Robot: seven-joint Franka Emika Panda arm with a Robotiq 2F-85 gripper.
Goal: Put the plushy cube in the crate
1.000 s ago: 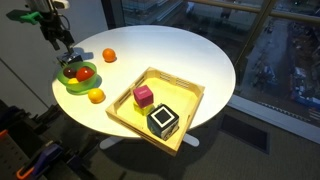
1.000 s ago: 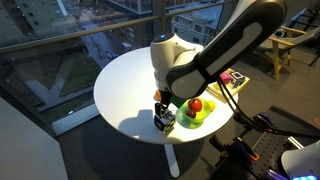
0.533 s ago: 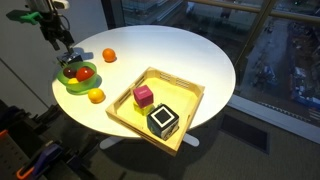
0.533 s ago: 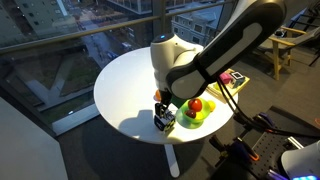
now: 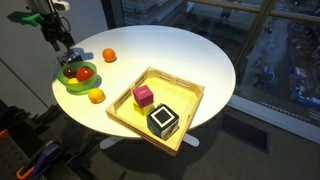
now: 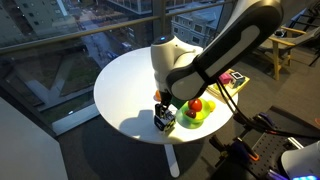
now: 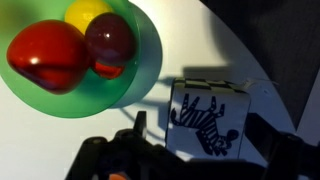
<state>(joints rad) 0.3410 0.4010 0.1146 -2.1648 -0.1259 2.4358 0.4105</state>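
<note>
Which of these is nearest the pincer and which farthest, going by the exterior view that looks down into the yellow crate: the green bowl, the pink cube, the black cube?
1. The green bowl, right beside the pincer at the table's edge.
2. The pink cube, in the crate, on its bowl-side end.
3. The black cube, also in the crate, beyond the pink cube.

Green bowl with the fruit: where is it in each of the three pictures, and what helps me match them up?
In an exterior view: the green bowl is at the far left, near the edge of the white table.
In an exterior view: the bowl is right of centre, at the table's edge.
Wrist view: the bowl is at the upper left, cut off by the frame.
Shared landmark: the red fruit lying in the bowl.
</note>
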